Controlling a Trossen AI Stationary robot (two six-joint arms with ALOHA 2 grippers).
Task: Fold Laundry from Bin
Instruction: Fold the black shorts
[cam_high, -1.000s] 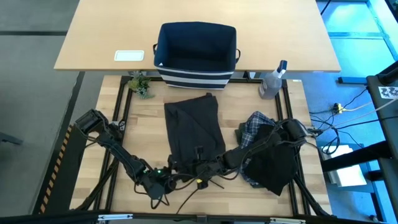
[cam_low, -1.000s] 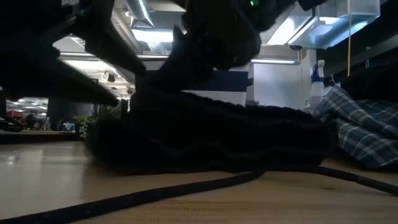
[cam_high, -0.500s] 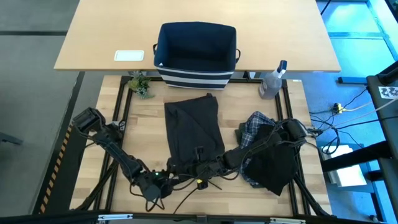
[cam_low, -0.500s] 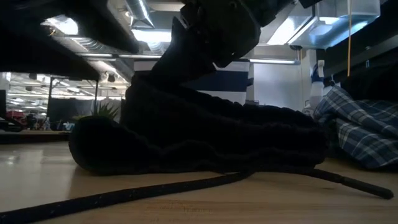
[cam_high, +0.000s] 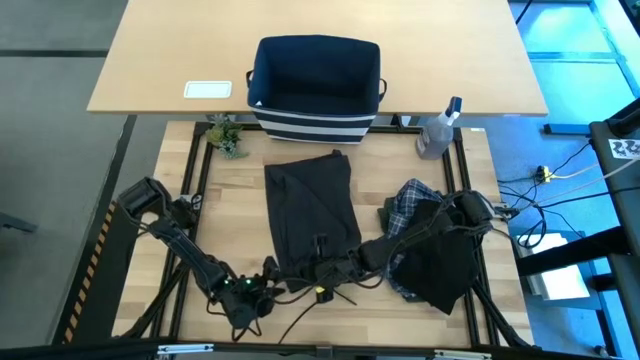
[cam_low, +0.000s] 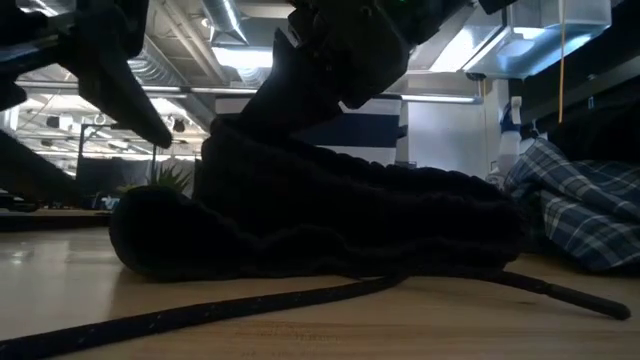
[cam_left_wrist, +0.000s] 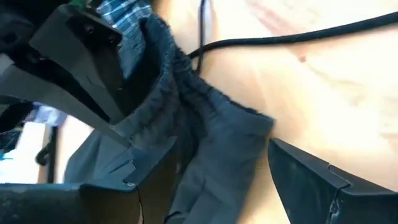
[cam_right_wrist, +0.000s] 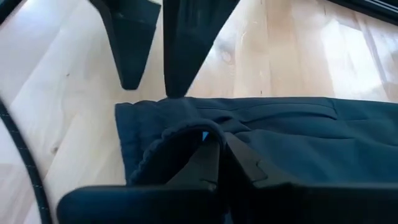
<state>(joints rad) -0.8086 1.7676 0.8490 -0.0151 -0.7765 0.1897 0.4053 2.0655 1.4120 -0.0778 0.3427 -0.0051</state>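
The dark grey garment (cam_high: 310, 210) lies spread flat mid-table, its gathered waistband toward the near edge. My right gripper (cam_high: 322, 265) is shut on that waistband. My left gripper (cam_high: 268, 274) is open at the garment's near left corner (cam_left_wrist: 249, 121), one finger on each side of it; I cannot tell whether they touch the cloth. A plaid shirt (cam_high: 408, 200) and a black garment (cam_high: 445, 265) lie heaped under the right arm. The navy striped bin (cam_high: 315, 85) stands on the far table. My right gripper pinches the waistband's gathered edge (cam_right_wrist: 180, 134) between its two shut fingers, partway along the near end. The fingers slant down from the table's right and near side. The pinched cloth is raised in a hump (cam_low: 300, 170); the garment's far part stays flat on the table.
A black cord (cam_low: 300, 298) trails over the bare wood along the near edge. A clear spray bottle (cam_high: 438, 130) stands at the far right, a small plant (cam_high: 228, 138) at the far left, and a white card (cam_high: 208, 89) beside the bin.
My left gripper has shifted a little along the near edge and turned its open fingers toward the garment's near left corner. My right gripper has kept its hold on the waistband and stayed in place.
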